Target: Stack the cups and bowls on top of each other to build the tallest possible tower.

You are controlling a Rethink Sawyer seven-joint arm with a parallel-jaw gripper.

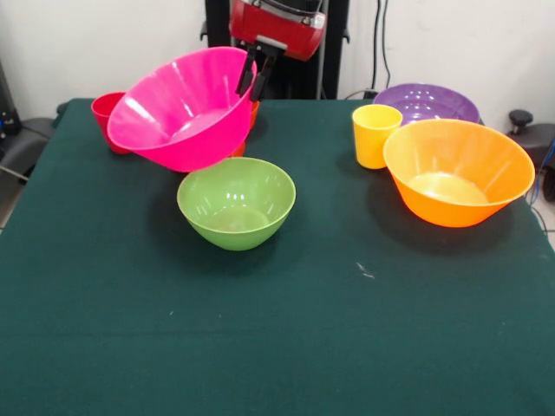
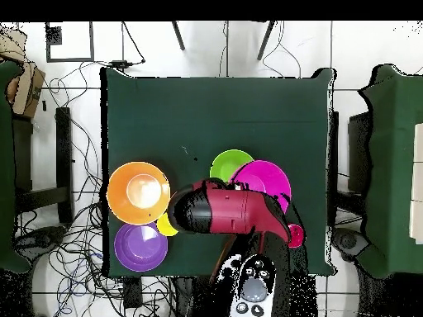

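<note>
My gripper (image 1: 256, 76) is shut on the right rim of the large pink bowl (image 1: 182, 108) and holds it tilted in the air, above and behind the green bowl (image 1: 236, 202). In the overhead view the arm (image 2: 227, 210) hides the gripper; the pink bowl (image 2: 266, 180) overlaps the green bowl (image 2: 226, 163). The orange-yellow bowl (image 1: 457, 171), the purple bowl (image 1: 427, 101) and a yellow cup (image 1: 375, 134) stand at the right. A red cup (image 1: 107, 115) shows behind the pink bowl, and an orange thing (image 1: 252, 114) peeks out under it.
The green table (image 1: 277, 338) fills the front view. Cables and a black stand lie behind its far edge. In the overhead view the robot base (image 2: 252, 285) is at the bottom.
</note>
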